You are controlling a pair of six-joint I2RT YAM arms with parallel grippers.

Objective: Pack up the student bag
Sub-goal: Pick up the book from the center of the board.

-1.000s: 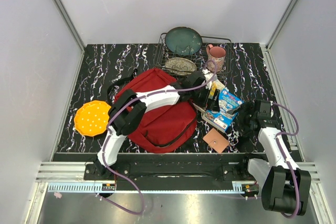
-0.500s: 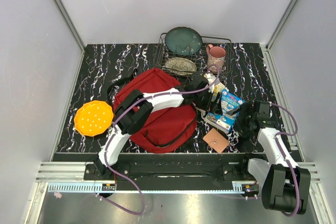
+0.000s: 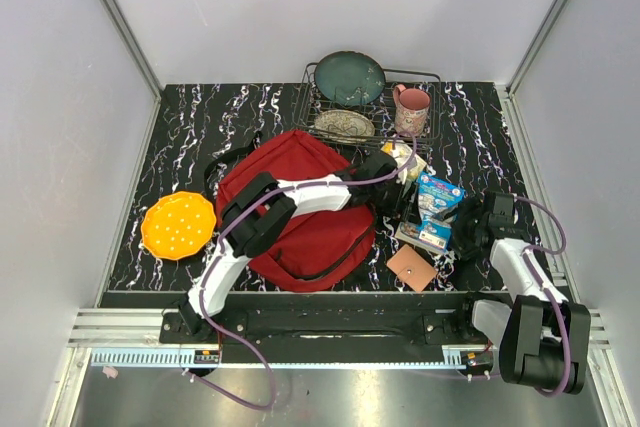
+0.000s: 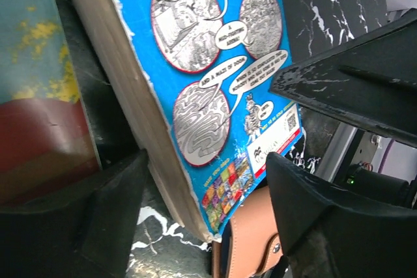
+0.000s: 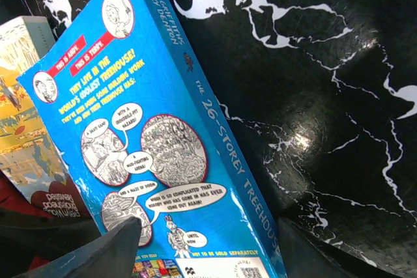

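The student bag [image 3: 310,227], a red backpack, lies flat in the middle of the black marbled table [image 3: 200,127]. The left arm reaches across it to its right side. From above, a blue book [image 3: 438,202] stands tilted just right of the bag, with the left gripper [image 3: 400,183] on the bag's side of it and the right gripper [image 3: 466,231] on the far side. That view is too small to show how either gripper's fingers stand.

The left wrist camera fills that in. The left gripper [image 4: 208,183] is spread, and its two black fingers [image 4: 85,226] stand either side of the book's [image 4: 215,96] lower corner with dark gaps around it. It also shows the page edge, and a brown pouch [image 4: 251,249] under the corner; from above the pouch [image 3: 411,267] lies off the bag's near right corner.

The right wrist camera alone shows the spine of the book [image 5: 150,148]. The right gripper [image 5: 208,239] is wide apart, a finger [image 5: 98,255] at each side of the book's lower end, though whether they touch it I cannot tell. A second book [image 5: 19,96] lies beside it, toward the bag.

Only the top view shows an orange disc [image 3: 178,225] left of the bag, and a wire rack [image 3: 308,97] and pink mug [image 3: 411,107] behind it.
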